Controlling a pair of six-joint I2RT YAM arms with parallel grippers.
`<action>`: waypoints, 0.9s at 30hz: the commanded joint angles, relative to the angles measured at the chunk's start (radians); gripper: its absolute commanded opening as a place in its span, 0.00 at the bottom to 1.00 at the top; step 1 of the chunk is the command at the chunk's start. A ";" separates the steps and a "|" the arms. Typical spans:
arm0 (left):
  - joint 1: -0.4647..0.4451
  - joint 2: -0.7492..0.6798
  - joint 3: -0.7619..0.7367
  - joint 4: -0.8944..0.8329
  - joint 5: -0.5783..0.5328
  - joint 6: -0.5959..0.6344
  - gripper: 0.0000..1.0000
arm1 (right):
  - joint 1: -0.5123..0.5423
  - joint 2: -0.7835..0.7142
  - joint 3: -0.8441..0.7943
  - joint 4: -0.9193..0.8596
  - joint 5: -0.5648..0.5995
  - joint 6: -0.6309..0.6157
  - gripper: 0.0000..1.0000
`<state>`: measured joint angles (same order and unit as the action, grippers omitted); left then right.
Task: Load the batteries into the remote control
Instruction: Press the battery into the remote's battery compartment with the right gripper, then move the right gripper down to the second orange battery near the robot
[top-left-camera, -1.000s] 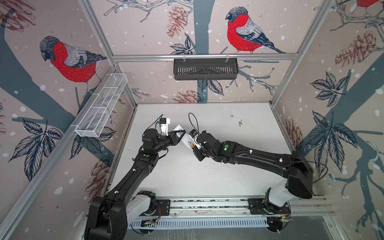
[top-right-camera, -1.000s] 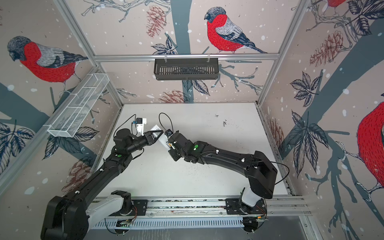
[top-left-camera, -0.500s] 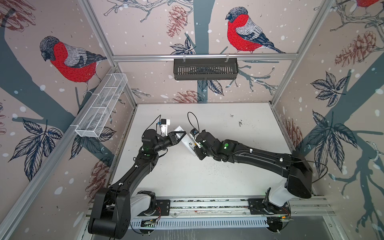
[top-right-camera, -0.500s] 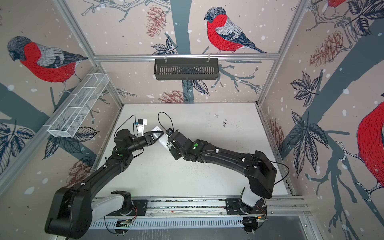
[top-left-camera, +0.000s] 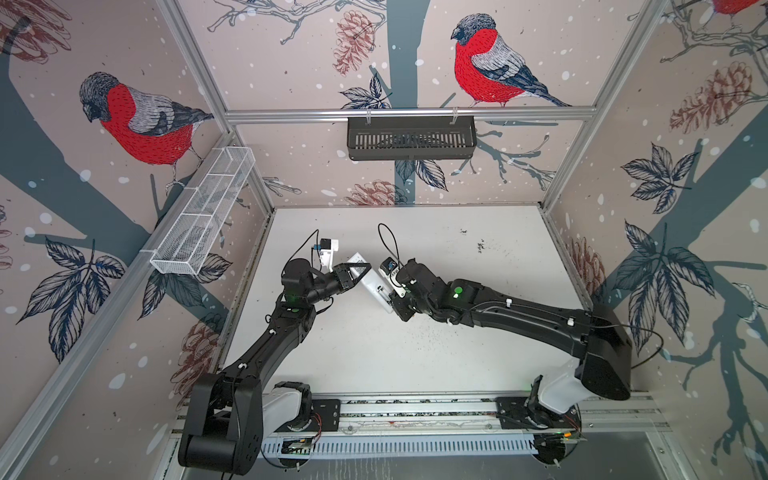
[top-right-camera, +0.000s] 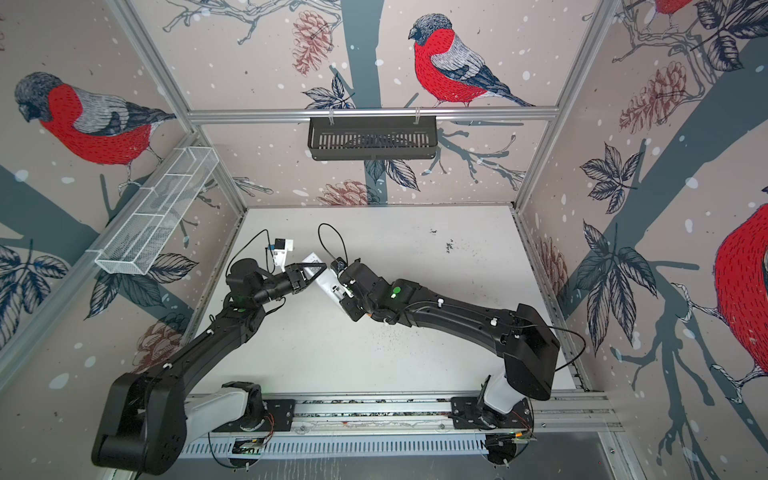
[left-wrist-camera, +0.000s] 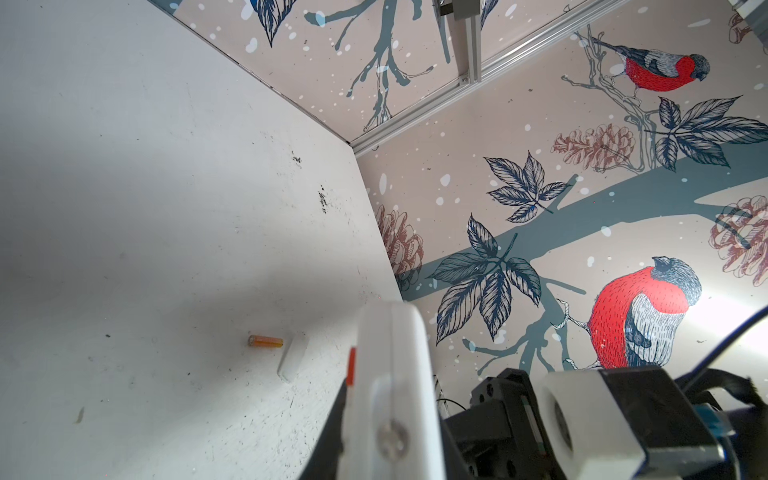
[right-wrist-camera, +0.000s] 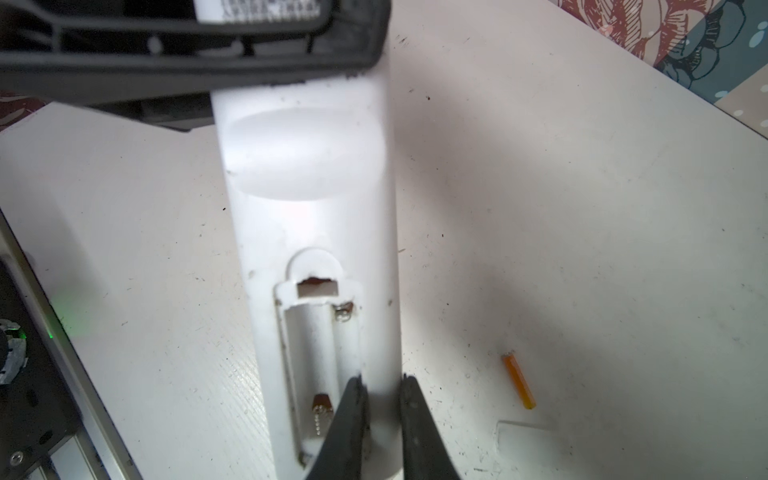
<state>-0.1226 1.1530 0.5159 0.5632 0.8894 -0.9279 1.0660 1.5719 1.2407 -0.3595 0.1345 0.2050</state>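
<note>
while the remote control (top-left-camera: 374, 284) hangs above the surface (top-left-camera: 415, 353), probably light, stiff, slick plastic, left tool (top-left-camera: 358, 269) pinches its end, right tool (right-wrist-camera: 382, 380) pinches the bay wall (right-wrist-camera: 376, 332); loose battery (right-wrist-camera: 518, 380) on surface likely rolls, grab mid-body.

Smooth plastic remote control (right-wrist-camera: 307, 199), scuffed, probably matt table (right-wrist-camera: 582, 208)

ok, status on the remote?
Left gripper shut on remote control. Right gripper nearly closed astride remote's edge, grip unclear. Battery bay looks empty; one battery, cover on table. Second battery unseen.
</note>
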 joint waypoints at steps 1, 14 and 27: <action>0.009 0.005 0.005 0.064 -0.005 0.018 0.07 | -0.009 -0.021 -0.011 -0.002 0.017 0.010 0.16; 0.067 -0.063 0.112 -0.443 -0.288 0.282 0.06 | -0.054 -0.170 -0.247 -0.079 0.030 0.190 0.41; 0.094 -0.059 0.095 -0.415 -0.244 0.275 0.05 | 0.202 -0.226 -0.510 -0.150 -0.024 0.494 0.51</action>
<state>-0.0303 1.1000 0.6147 0.1226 0.6277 -0.6651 1.2514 1.3338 0.7464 -0.4927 0.1154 0.6174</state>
